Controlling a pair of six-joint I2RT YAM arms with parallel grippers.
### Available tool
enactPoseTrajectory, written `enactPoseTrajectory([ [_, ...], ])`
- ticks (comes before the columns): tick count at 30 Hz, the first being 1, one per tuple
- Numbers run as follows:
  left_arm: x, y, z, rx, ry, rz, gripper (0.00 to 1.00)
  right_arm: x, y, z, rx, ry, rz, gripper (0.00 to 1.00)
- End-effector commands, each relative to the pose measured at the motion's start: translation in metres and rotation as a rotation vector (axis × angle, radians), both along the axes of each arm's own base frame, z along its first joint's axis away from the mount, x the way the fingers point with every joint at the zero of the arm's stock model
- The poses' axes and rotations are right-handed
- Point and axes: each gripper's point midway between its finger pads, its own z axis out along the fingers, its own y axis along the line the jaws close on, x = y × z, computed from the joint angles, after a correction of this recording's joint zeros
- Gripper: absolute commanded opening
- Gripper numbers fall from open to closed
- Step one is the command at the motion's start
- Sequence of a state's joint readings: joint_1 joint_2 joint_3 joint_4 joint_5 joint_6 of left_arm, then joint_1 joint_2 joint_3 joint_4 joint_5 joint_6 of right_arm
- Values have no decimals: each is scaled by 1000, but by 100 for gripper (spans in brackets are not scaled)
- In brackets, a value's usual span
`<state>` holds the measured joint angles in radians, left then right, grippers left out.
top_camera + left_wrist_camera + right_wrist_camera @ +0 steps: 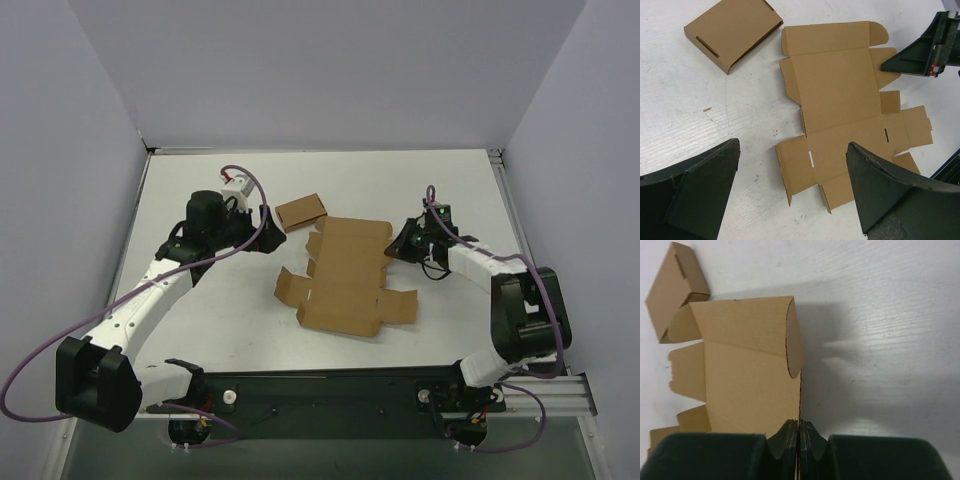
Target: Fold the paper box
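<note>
The paper box (345, 275) is a brown die-cut sheet lying mostly flat in the middle of the table, flaps spread. My right gripper (396, 247) is at its right edge, shut on a side flap. In the right wrist view the gripper (799, 427) pinches that flap's thin edge, and the sheet (745, 375) stretches away to the left. My left gripper (263, 228) hovers over bare table to the left of the sheet, open and holding nothing. Its wrist view shows the wide-apart fingers (792, 144) and the sheet (840, 95), with the right gripper's tip (890, 65) at the flap.
A smaller folded brown box (300, 211) lies just beyond the sheet's far left corner, close to the left gripper; it also shows as the box (732, 32) and the box (675, 285). White tabletop (450, 190) surrounds the cardboard, with walls on three sides.
</note>
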<state>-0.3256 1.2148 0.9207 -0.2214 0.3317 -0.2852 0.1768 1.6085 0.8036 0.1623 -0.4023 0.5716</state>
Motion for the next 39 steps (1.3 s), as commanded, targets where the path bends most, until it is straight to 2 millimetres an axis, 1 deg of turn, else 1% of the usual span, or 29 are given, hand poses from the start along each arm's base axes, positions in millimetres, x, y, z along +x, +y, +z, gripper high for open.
enactPoseTrajectory([
  [1, 3, -10, 20, -42, -53, -53, 97, 9, 10, 65, 81, -222, 26, 0],
  [2, 2, -11, 22, -51, -57, -62, 97, 8, 12, 83, 97, -278, 33, 0],
  [4, 1, -14, 24, -71, -65, -81, 97, 4, 14, 97, 110, -336, 49, 0],
  [5, -2, -18, 25, -87, -65, -103, 97, 2, 14, 112, 116, -382, 62, 0],
  [6, -2, -19, 26, -94, -66, -112, 97, -1, 15, 118, 120, -398, 72, 0],
  [7, -3, -20, 28, -101, -69, -119, 97, -3, 15, 131, 126, -441, 79, 0],
  [9, -4, -22, 30, -108, -74, -132, 97, -7, 15, 140, 130, -474, 85, 0],
  [10, -4, -21, 32, -109, -79, -133, 97, -10, 15, 155, 140, -525, 90, 0],
  [15, -7, -20, 42, -129, -125, -149, 97, -20, 19, 191, 181, -637, 117, 0],
  [16, -8, -19, 43, -132, -129, -150, 97, -22, 18, 204, 190, -670, 116, 0],
  [18, -9, -19, 45, -139, -131, -152, 97, -23, 16, 216, 197, -688, 95, 0],
  [20, -8, -17, 45, -162, -106, -122, 97, -24, 12, 232, 191, -720, 69, 0],
  [21, -8, -16, 44, -175, -91, -101, 97, -24, 10, 236, 191, -726, 59, 0],
  [22, -11, -16, 36, -208, -44, -69, 97, -25, 8, 244, 196, -741, 42, 0],
  [23, -12, -17, 35, -232, -41, -59, 97, -26, 8, 252, 200, -758, 39, 0],
  [24, -13, -17, 32, -253, -29, -46, 97, -27, 6, 258, 204, -768, 29, 0],
  [25, -15, -18, 36, -305, -21, -20, 97, -28, 5, 263, 214, -773, 15, 0],
  [26, -18, -18, 21, -332, -17, -7, 97, -28, 3, 268, 214, -786, 2, 0],
  [27, -21, -19, 17, -357, -11, 4, 97, -29, 2, 272, 216, -796, -6, 0],
  [28, -25, -20, 18, -406, 0, 22, 97, -30, 1, 277, 220, -804, -16, 0],
  [29, -30, -19, 7, -426, 5, 28, 97, -30, -1, 279, 221, -807, -33, 0],
  [31, -37, -20, 9, -466, 8, 37, 97, -32, -4, 286, 219, -815, -47, 0],
  [32, -40, -19, 5, -471, 7, 50, 97, -32, -6, 288, 217, -818, -60, 0],
  [33, -46, -21, 9, -482, -4, 43, 97, -33, -7, 289, 218, -819, -69, 0],
  [35, -51, -23, 12, -525, -10, 58, 97, -35, -11, 291, 232, -821, -100, 0],
  [36, -60, -28, 10, -572, 1, 51, 97, -36, -14, 292, 233, -832, -123, 0],
  [37, -61, -28, 8, -597, 2, 75, 97, -36, -15, 295, 247, -845, -143, 0],
  [38, -73, -36, -5, -632, 63, 76, 97, -38, -16, 292, 253, -845, -154, 0],
  [39, -76, -41, 1, -671, 40, 66, 97, -38, -17, 293, 255, -852, -166, 0],
])
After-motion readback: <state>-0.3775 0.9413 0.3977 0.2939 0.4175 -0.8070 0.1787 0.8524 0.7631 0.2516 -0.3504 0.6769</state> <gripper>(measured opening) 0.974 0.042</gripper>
